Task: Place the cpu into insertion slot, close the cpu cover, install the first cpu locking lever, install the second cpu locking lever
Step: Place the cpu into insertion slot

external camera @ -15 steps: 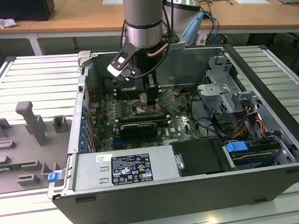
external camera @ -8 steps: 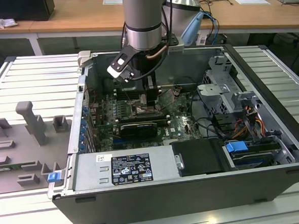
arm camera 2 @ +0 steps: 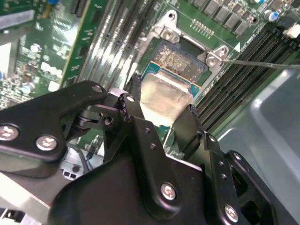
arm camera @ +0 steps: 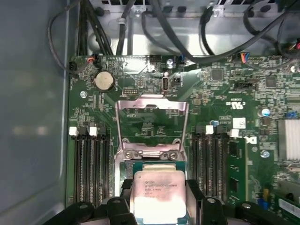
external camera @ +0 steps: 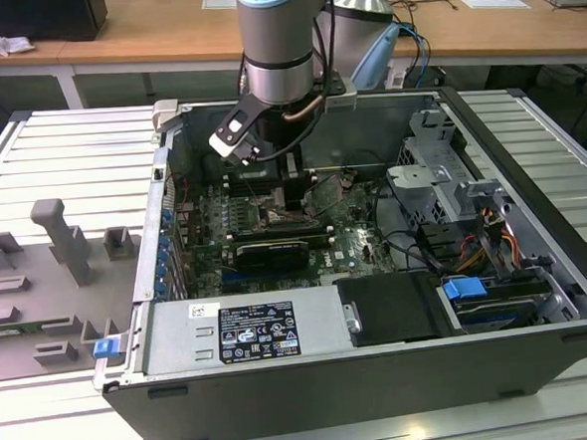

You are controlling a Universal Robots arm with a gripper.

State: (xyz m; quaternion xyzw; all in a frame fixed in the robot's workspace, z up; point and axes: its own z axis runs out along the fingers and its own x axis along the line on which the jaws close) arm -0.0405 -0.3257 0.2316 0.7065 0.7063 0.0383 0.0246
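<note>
1. On the exterior view's left, a grey moulded tray (external camera: pixel 48 285) lies well apart from the insertion slot (arm camera 2: pixel 180 58), outside the computer case (external camera: pixel 283 380).
2. The gripper (arm camera 2: pixel 161 108) pinches the cpu (arm camera 2: pixel 166 93) by two opposite edges, holding it over part of the insertion slot. Whether they touch is unclear.
3. The cpu cover (arm camera: pixel 151 104) stands raised at one edge of the slot.
4. A drive cage (external camera: pixel 441 181) sits on the exterior view's right of the slot.

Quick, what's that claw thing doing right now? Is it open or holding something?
The gripper: holding the silver chip by its edges, right at the socket.
</note>
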